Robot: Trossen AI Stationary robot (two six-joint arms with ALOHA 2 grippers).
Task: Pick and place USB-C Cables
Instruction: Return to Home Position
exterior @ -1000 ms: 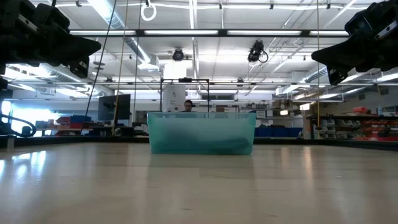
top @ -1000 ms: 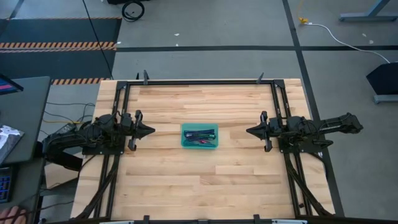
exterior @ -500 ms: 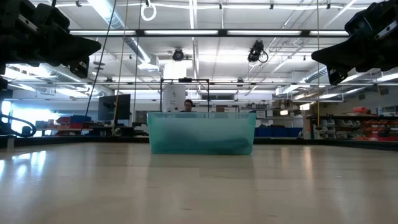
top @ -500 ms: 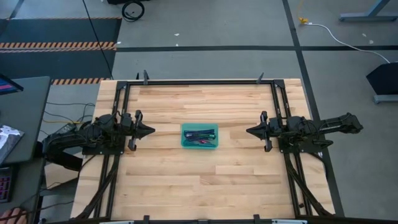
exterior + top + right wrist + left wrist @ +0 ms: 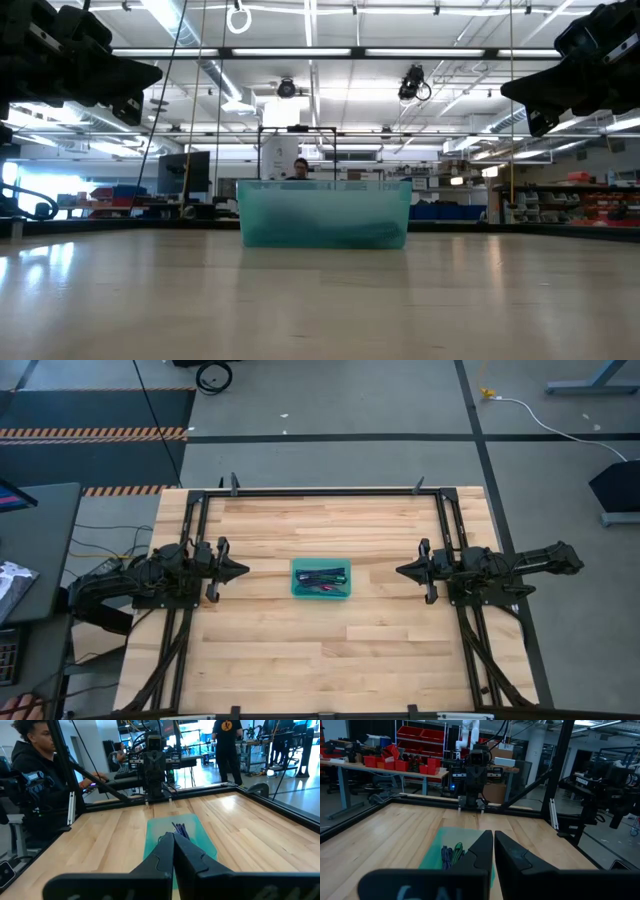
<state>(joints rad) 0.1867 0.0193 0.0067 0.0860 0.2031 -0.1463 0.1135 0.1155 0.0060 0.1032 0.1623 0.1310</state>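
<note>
Here both arms lie low at the table's sides, each stretched level above the wood and pointing inward at the other. The left arm (image 5: 150, 578) sits at the 9 o'clock edge of the table (image 5: 330, 660), with the left gripper (image 5: 240, 570) aimed toward 3 o'clock. In its own wrist view the two dark fingers (image 5: 481, 851) stand almost together, with only a hairline slit between them and nothing held.

The right arm (image 5: 510, 568) mirrors it at the 3 o'clock edge, the right gripper (image 5: 402, 570) aimed toward 9 o'clock. Its fingers (image 5: 161, 854) are pressed together and likewise empty.

Both grippers are well apart from the teal tray (image 5: 296, 580), which rests flat at the table's centre, between the two. The USB-C cables (image 5: 322, 576) lie bundled inside that tray (green, blue-purple and maroon strands can be made out from above; the rest overlap too closely to separate). From the left wrist a green and a blue-purple coil show inside the tray. From the right wrist a violet one shows there.

In the low view the tray stands on the table at 12 o'clock from the camera. Dark arm parts hang at 10 and 2 o'clock, clear of the wood, and I cannot tell there which arm is which. Beyond the table, one person (image 5: 35, 765) sits at a desk and another person (image 5: 227, 745) stands farther back.
</note>
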